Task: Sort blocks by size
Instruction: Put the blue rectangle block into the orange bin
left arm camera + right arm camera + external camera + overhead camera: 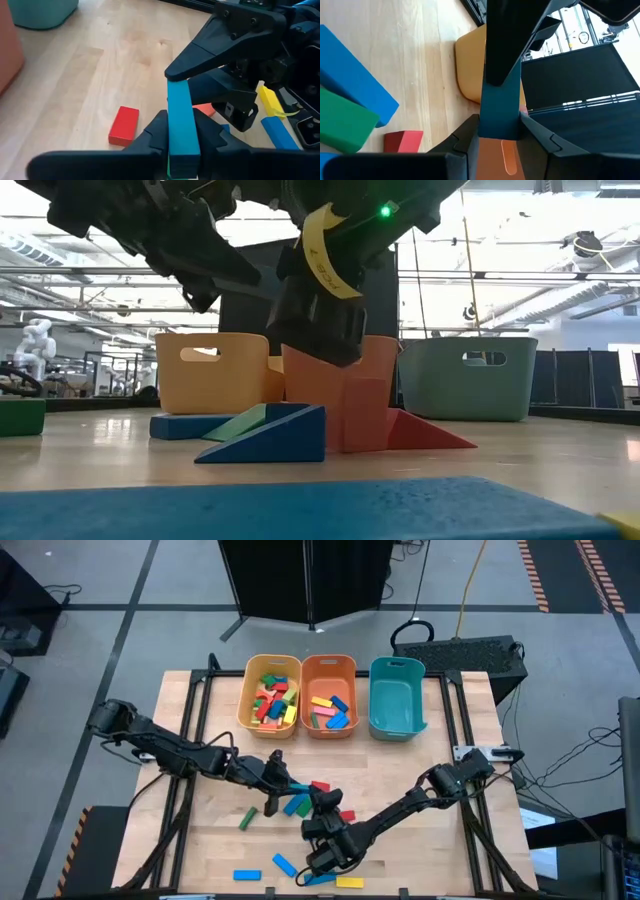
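Observation:
A blue bar block (182, 125) hangs above the table's middle with both grippers shut on it, one at each end. My left gripper (290, 787) reaches in from the table's left. My right gripper (314, 798) comes from the near right. Under and around them loose blocks lie flat on the wood: a red one (124, 125), a blue one (296, 806) and a green one (246, 818). In the low view, blue (270, 437), green (238, 424) and red (425, 432) wedge blocks rest on the table below the arms. My left gripper pinches the bar's end nearest it (183, 150) between its two fingers. The fingers lie along the bar, which sticks out ahead of them, clear of the table. My right gripper pinches the bar's opposite end (500, 122) between its two fingers, also lying along it. That end (176, 86) meets the fingertips, and the bar spans the gap between the two grippers.
Three bins stand in a row at the far edge: yellow (247, 690) and orange (304, 690), both with blocks inside, and teal (397, 725). More loose blocks lie near the front edge: blue (247, 876), blue (284, 864), yellow (350, 882).

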Available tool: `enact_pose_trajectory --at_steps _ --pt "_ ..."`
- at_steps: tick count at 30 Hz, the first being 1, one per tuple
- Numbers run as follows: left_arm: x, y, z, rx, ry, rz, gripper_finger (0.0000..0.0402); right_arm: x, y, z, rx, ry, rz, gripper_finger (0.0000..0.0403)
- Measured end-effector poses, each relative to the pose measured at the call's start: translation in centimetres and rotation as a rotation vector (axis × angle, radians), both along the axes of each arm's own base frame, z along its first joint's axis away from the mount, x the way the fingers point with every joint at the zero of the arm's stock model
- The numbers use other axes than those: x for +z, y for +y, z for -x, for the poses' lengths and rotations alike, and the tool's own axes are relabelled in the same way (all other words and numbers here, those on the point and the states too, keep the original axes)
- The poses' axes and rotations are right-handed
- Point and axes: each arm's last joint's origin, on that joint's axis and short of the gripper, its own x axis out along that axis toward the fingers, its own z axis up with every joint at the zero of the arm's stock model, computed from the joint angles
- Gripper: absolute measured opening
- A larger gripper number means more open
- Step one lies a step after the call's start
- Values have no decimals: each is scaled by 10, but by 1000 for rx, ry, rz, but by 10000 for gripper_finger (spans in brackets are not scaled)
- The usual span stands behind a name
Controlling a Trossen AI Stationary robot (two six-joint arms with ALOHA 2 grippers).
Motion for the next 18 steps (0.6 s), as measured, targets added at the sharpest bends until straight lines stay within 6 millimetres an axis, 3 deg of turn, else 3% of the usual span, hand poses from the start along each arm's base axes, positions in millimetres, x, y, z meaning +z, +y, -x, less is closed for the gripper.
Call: enact_pose_trajectory --at_steps 9,18 --pt "0 3 -1 12 5 22 42 0 -1 0 -9 -30 -13 105" --pt "-1 26 -5 120 10 4 42 -1 -7 10 -67 -120 -53 179"
